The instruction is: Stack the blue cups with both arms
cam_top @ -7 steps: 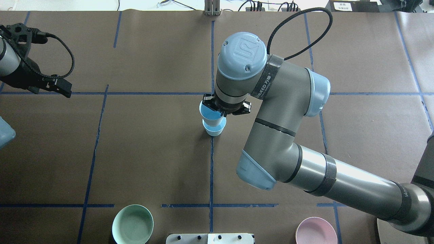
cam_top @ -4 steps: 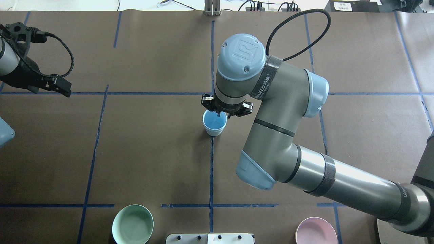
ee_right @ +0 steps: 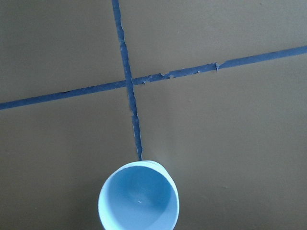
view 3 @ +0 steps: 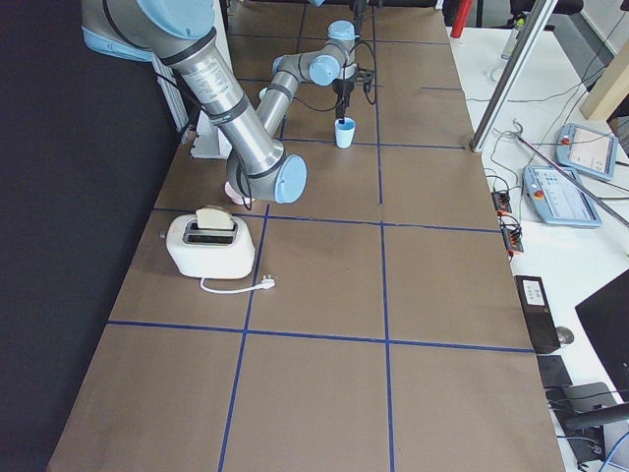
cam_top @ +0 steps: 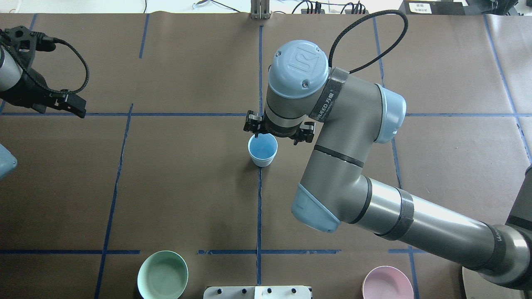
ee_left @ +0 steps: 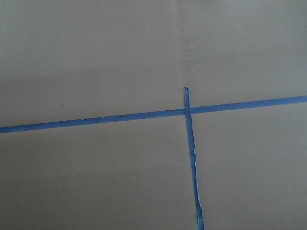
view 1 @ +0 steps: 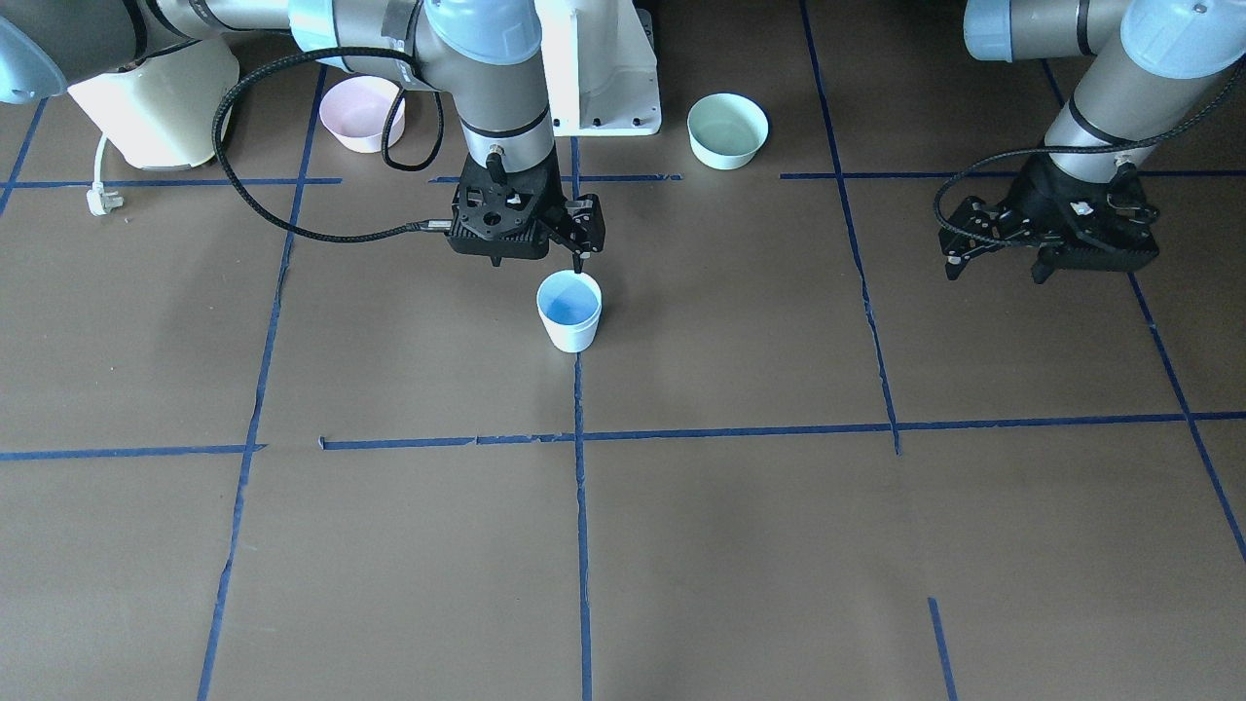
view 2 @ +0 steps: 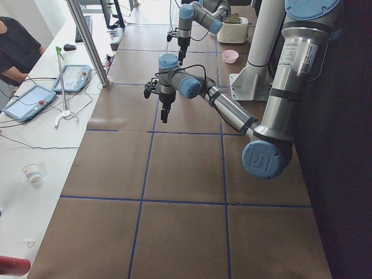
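Observation:
The two blue cups [cam_top: 262,151] stand nested, one inside the other, on the brown table at its middle, on a blue tape line. They also show in the front view [view 1: 569,316] and the right view [view 3: 344,133]. The right wrist view shows the bright blue inside and a double rim [ee_right: 139,199]. My right gripper [cam_top: 278,129] hangs just above the stack's robot-far side, open and holding nothing; in the front view [view 1: 521,248] one fingertip [view 1: 581,258] is by the rim. My left gripper [cam_top: 58,109] is open and empty at the far left, at the far right in the front view [view 1: 998,268].
A mint-green bowl [cam_top: 163,275] and a pink bowl [cam_top: 387,283] sit near the robot's edge, either side of the white pedestal [view 1: 604,68]. A white toaster [view 3: 209,244] stands at the right end. Blue tape lines cross the table. A person [view 2: 14,46] sits beyond the far edge.
The right gripper lowered its held cup into the standing cup, then opened and let go. The left gripper drifted slightly away.

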You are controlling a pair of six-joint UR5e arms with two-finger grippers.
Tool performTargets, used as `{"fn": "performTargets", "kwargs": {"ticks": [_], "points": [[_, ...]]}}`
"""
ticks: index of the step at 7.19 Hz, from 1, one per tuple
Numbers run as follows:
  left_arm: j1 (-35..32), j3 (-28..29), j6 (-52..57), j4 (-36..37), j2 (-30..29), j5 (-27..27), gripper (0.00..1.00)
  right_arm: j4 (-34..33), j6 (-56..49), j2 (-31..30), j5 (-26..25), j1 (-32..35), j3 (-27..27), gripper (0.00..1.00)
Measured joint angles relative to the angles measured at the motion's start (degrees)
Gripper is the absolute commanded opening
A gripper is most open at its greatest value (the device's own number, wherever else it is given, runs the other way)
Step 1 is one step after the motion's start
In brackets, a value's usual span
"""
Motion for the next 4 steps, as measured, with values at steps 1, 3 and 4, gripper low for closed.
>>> {"fn": "performTargets", "kwargs": {"ticks": [1,3,4], "points": [[-1.73,0.14,2.31,0.10,0.59,-0.39,1.00,-0.13,-1.96,-3.10,0.37,1.76,3.00,1.00],[-8.10,1.72,13.08,0.43,3.77,-4.58,1.00,-0.27,-14.35,-12.51,1.91,8.41,9.65,1.00],[-12.88,4.11,20.94,0.57,5.30,-6.95,1.00,-0.10,-22.90,-17.29,4.82,13.39,11.06,1.00]]}}
